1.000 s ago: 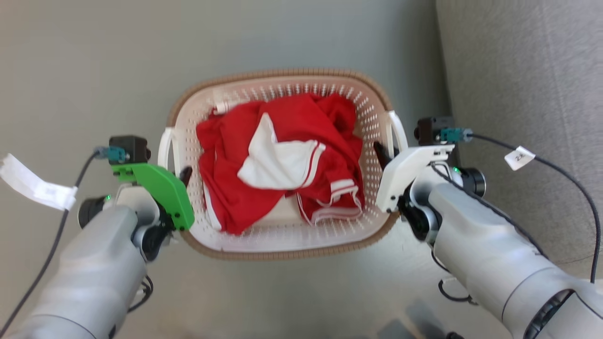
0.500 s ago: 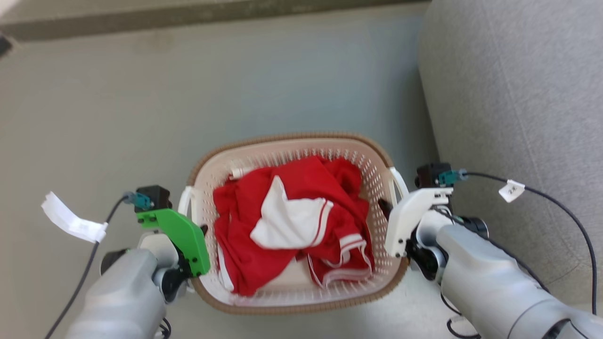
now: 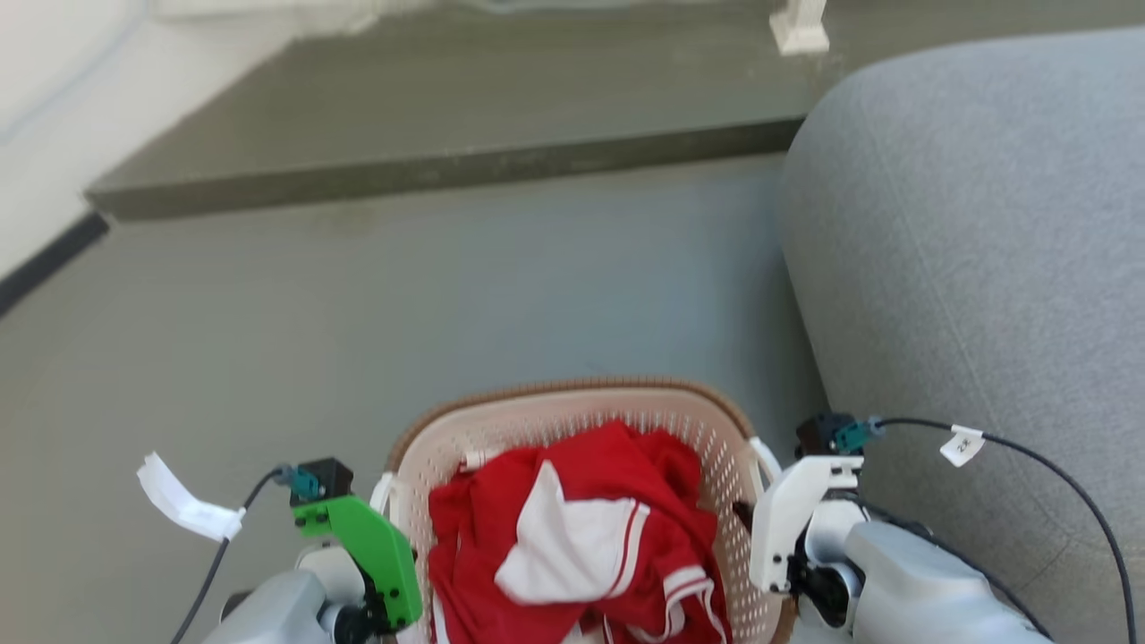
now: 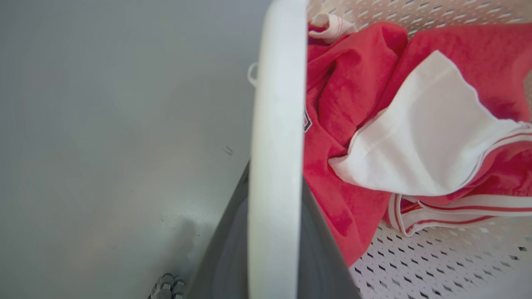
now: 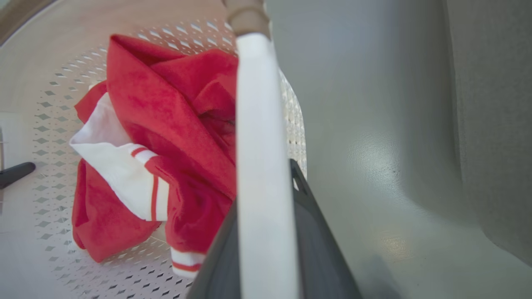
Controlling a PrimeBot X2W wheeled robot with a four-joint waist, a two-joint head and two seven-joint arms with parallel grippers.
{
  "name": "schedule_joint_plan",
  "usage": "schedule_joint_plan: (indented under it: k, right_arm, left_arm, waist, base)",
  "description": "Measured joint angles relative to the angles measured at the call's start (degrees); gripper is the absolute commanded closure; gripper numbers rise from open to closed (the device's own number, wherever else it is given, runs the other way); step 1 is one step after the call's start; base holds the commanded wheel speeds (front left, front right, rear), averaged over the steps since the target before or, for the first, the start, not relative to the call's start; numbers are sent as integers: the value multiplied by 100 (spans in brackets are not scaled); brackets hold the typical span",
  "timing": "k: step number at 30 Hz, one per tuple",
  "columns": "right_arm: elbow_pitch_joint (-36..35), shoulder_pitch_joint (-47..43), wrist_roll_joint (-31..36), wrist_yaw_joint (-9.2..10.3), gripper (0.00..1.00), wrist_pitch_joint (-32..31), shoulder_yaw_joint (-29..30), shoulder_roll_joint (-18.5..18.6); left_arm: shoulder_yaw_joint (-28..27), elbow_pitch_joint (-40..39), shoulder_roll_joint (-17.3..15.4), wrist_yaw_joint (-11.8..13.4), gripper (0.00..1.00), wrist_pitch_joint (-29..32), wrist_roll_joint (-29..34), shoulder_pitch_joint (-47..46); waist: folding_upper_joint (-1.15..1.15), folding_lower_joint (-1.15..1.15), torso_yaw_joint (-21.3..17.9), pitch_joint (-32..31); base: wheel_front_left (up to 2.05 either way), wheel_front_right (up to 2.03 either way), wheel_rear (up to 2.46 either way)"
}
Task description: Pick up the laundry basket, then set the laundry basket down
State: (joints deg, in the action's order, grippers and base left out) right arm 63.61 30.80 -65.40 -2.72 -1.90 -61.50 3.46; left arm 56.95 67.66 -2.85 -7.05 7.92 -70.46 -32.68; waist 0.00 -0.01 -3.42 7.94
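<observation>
The laundry basket, cream perforated plastic with a brown woven rim, sits at the bottom of the head view and holds a red and white garment. My left gripper, under a green mount, is at the basket's left handle. In the left wrist view the left gripper is shut on the white handle bar, one dark finger on each side. My right gripper, under a white mount, is at the right handle. The right wrist view shows the right gripper shut on that handle. Grey floor lies well below the basket.
A grey sofa stands close on the right of the basket. A raised dark step crosses the back, with the foot of a white post on it. A pale wall is at the left. Open grey floor lies ahead.
The head camera has tilted up, so basket and arms sit lower and smaller in the picture, and the step and sofa top have come into view. Both grippers still hold the handles.
</observation>
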Motion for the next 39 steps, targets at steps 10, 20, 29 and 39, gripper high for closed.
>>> schedule_joint_plan:
  k: [10,20,29,39]
  right_arm:
    - [76,-93,-127,-29,100,-432,-82,-4]
    - [112,-93,-222,-80,100,-683,-149,-2]
    - [147,-90,-233,-87,100,-734,-181,-2]
    - [159,-88,-285,-88,100,-749,-216,-2]
  left_arm:
    - [31,112,75,62,100,299,-56,105]
    - [51,207,142,79,100,499,-90,107]
    - [56,224,160,80,100,542,-96,107]
    - [63,238,175,80,100,550,-96,107]
  waist:
    - [0,0,-23,-583]
    - [0,0,-65,-671]
    - [0,0,-88,-696]
    - [0,0,-94,-686]
  base:
    - [0,0,0]
    - [0,0,0]
    - [0,0,0]
    - [0,0,0]
